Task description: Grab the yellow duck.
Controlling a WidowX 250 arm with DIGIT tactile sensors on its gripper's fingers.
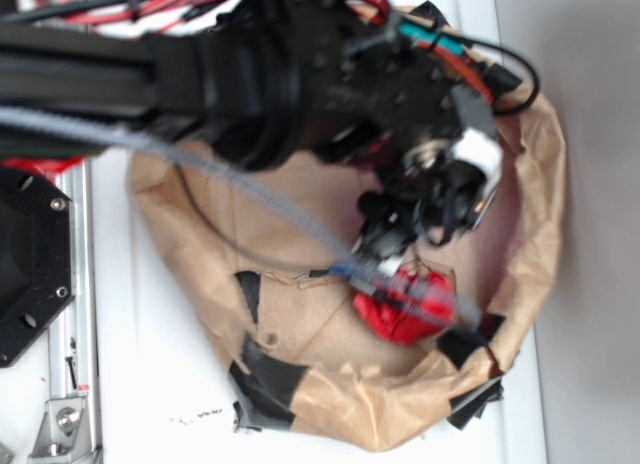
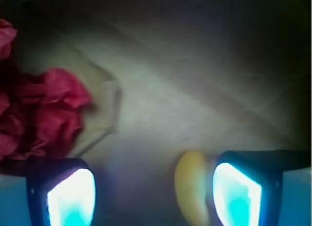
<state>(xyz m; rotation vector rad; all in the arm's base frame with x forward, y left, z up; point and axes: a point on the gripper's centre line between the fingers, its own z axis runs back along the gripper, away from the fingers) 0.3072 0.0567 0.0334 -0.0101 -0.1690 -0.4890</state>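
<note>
Open paper floor (image 2: 195,89) ahead of the fingers (image 2: 73,197), crumpled red object (image 2: 44,114) crowding the left, yellow duck (image 2: 192,192) against right finger.

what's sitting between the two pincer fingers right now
In the wrist view, the yellow duck sits between the fingers, close against the right one, on brown paper.

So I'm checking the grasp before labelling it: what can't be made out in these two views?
- Yellow duck: wrist view shows only a blurred yellow shape beside one finger, cut by the bottom edge; the arm hides it in the exterior view.
- Gripper: contact with the duck unclear.
- Red crumpled object: blurred, identity unclear.
</note>
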